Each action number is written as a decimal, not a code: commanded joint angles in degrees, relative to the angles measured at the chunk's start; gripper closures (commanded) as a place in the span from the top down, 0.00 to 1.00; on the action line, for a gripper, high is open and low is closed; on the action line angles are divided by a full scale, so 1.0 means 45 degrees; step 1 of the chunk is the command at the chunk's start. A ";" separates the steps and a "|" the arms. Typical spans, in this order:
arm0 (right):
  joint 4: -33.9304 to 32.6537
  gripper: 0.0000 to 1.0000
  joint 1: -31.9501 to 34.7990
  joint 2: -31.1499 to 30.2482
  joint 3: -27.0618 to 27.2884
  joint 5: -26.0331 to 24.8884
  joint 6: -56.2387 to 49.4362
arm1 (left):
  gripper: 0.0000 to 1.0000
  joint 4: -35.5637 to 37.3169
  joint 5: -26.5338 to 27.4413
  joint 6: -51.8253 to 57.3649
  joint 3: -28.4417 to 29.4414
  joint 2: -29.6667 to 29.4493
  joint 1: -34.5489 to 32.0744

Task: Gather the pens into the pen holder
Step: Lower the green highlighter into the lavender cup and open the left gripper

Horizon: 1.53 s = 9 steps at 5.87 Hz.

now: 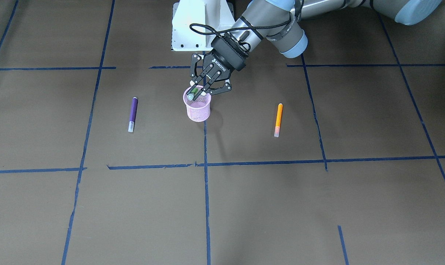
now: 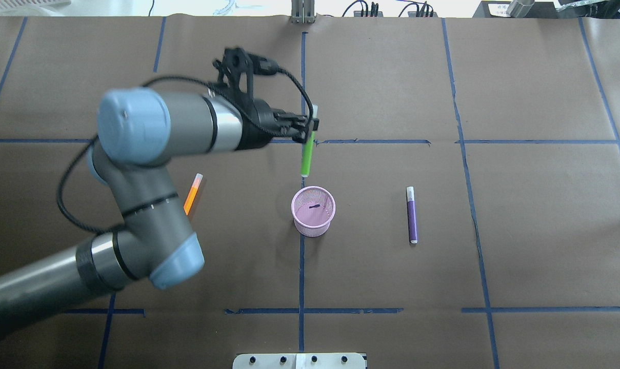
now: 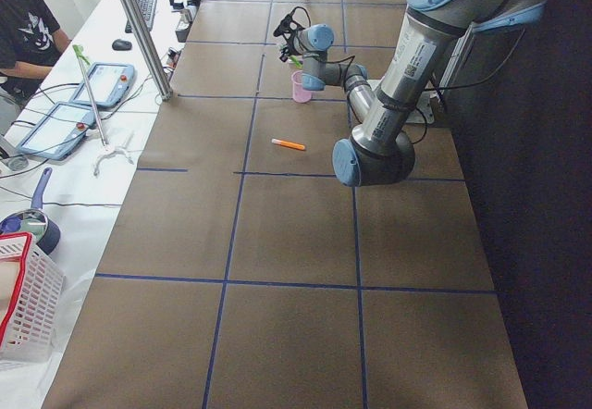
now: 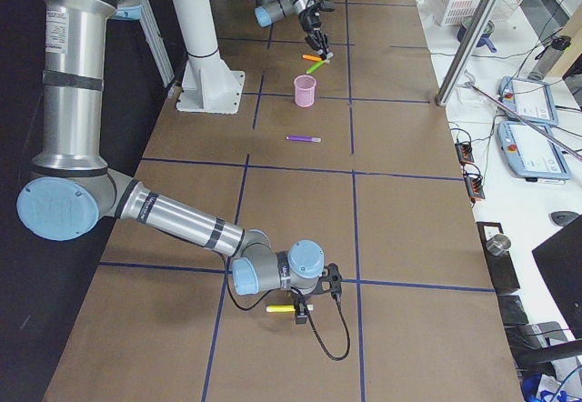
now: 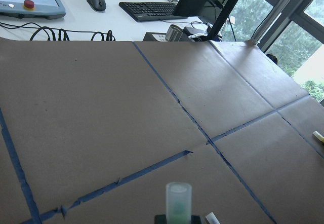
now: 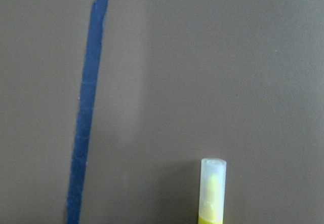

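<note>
My left gripper (image 1: 197,94) (image 2: 310,128) is shut on the green pen (image 2: 307,156) (image 1: 193,93), which hangs tilted over the far rim of the pink mesh pen holder (image 1: 198,110) (image 2: 312,228). The pen's pale cap (image 5: 178,198) shows in the left wrist view. A purple pen (image 1: 133,112) (image 2: 412,215) lies flat on the holder's right in the overhead view, and an orange pen (image 1: 278,118) (image 2: 192,195) on its left. My right gripper (image 4: 302,311) sits low over the table far from them, by a yellow pen (image 6: 212,191) (image 4: 277,309); it is open.
Brown paper with blue tape lines (image 1: 206,162) covers the table. The white arm base (image 1: 193,25) stands just behind the holder. Beyond the far edge are a side desk with teach pendants (image 3: 111,80), a keyboard (image 5: 152,10), a white basket (image 3: 23,298) and a seated person (image 3: 23,20).
</note>
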 commanded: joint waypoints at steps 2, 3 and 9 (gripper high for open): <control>0.0000 1.00 0.0000 -0.0014 -0.0018 0.0014 0.0016 | 0.00 -0.1503 0.0364 0.0014 0.1230 0.0328 0.0424; 0.0000 1.00 0.0000 -0.0014 -0.0018 -0.0005 0.0016 | 0.00 -0.1626 0.0461 0.0014 0.1372 0.0309 0.0484; 0.0000 1.00 0.0000 -0.0014 0.0021 -0.0006 0.0016 | 1.00 -0.1530 0.0697 -0.0025 0.1354 0.0250 0.0836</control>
